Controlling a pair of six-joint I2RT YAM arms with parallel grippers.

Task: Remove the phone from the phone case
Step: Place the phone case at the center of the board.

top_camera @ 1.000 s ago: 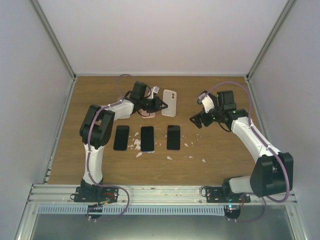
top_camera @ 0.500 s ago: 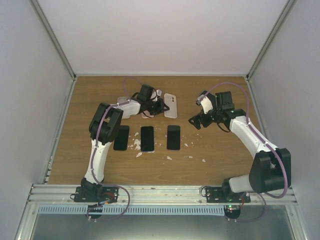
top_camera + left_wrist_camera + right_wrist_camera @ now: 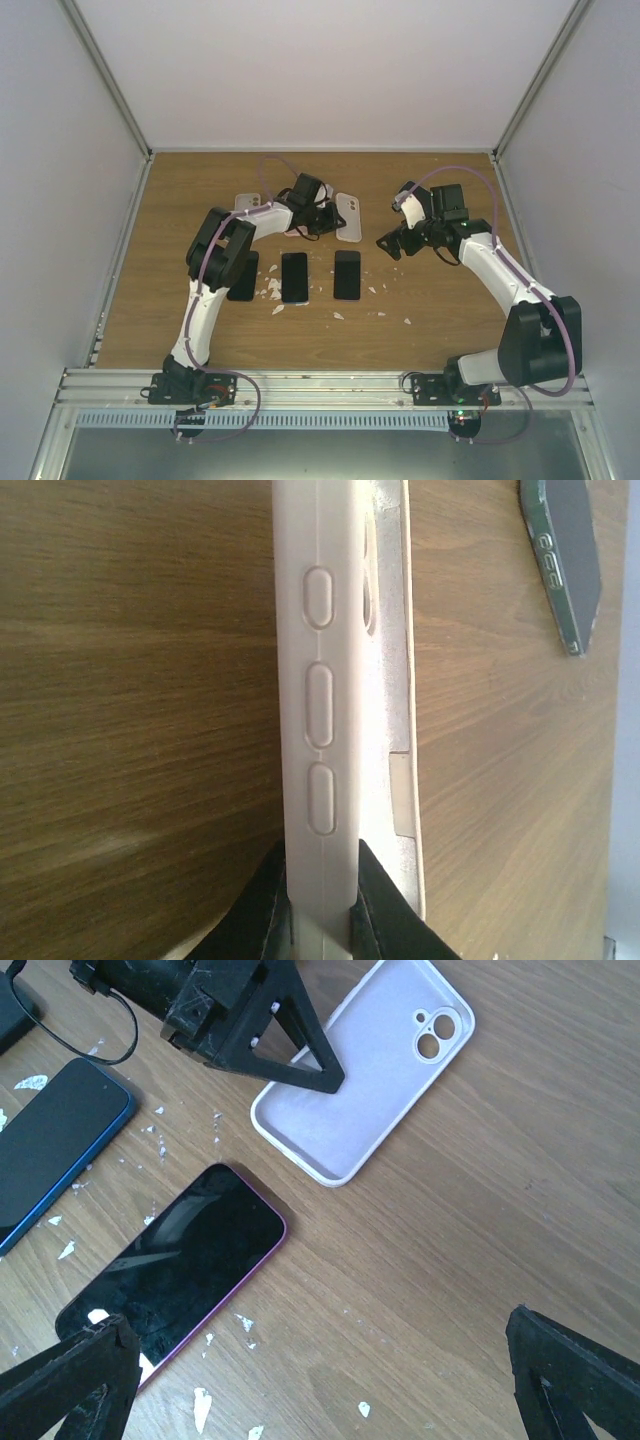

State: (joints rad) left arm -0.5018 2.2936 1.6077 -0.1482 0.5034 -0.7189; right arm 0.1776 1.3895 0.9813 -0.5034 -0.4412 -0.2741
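Overhead, a wooden table [image 3: 440, 300] is seen, with the left arm [image 3: 215, 255] reached to its far middle and the right arm [image 3: 505, 275] bent in from the right. Three phones are laid in a row at mid-table: a black phone [image 3: 243, 278] partly hidden under the left arm, a blue-edged phone [image 3: 294, 277] and a pink-edged phone [image 3: 347, 274]. An empty white case [image 3: 350, 1090] is laid open side up just beyond the pink-edged phone, and a second pale case [image 3: 247, 203] is seen further left. The empty white case [image 3: 318, 680] is held by its side edge, clamped in the left gripper [image 3: 320, 905]; no phone is inside. The right gripper [image 3: 392, 243] is held above the table, its fingers spread wide with nothing between them. White chips [image 3: 200, 1400] are scattered around the phones.
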